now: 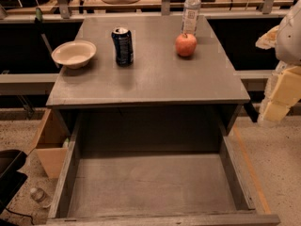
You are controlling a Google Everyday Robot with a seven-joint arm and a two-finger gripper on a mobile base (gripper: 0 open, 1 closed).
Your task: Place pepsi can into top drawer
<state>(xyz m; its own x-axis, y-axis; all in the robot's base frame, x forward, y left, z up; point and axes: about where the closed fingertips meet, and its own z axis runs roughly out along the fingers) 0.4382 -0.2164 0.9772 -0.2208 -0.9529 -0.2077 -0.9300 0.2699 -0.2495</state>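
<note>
Camera view had my gripper way over at the 3 o'clock edge, off the side of the table. I could not make out if it was spread or pressed together.

The pepsi can stood up straight on the table top. It was well apart from my gripper, out at about 9 o'clock from it. The top drawer was pulled out at 6 o'clock, below the table's front edge, and the can was not in it.

I counted one can, one bowl, one apple, two water bottles and one drawer. The bowl sat at 9 o'clock from the can, near it but not touching. The apple sat at 3 o'clock from the can. One bottle stood just at 12 o'clock from the apple.
</note>
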